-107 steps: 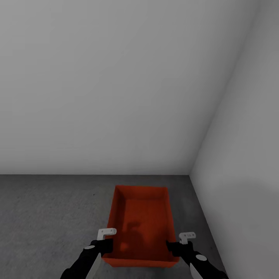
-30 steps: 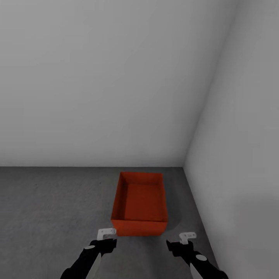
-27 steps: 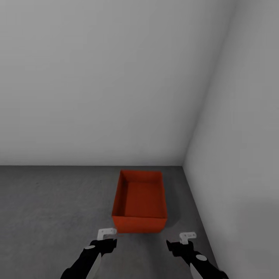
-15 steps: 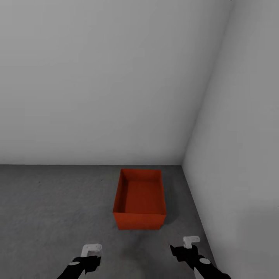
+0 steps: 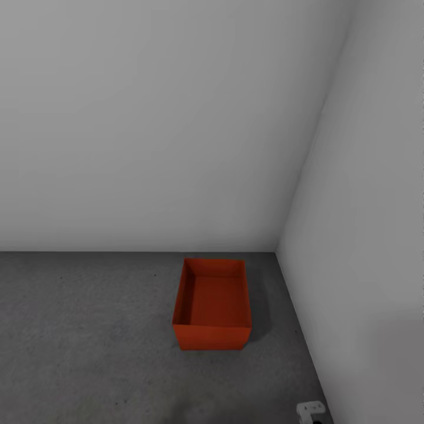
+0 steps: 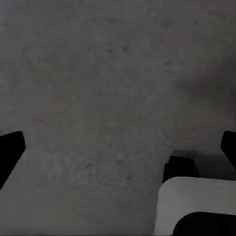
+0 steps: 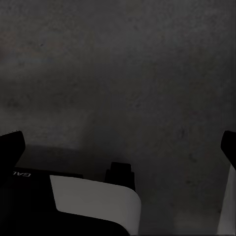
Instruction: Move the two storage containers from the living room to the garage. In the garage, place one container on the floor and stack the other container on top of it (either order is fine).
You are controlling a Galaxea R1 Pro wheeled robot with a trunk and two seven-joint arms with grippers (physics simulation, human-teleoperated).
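One orange-red storage container stands open-top and empty on the dark grey concrete floor of the garage, close to the corner of two white walls. The second container is out of view. Nothing touches the bin. In the left wrist view my left gripper is open over bare floor, its black fingertips far apart. My right gripper is open too, above shadowed concrete, with nothing between its fingertips. The white bracket of my right wrist peeks in at the head view's lower edge, well short of the bin.
The right-hand white wall runs close beside the container, and the back wall stands just behind it. Open concrete stretches to the left. White parts of my own base lie under both wrists.
Both arms let go of the container, then drew back and sank out of the head view. The bin now stands alone on the floor, farther from me.
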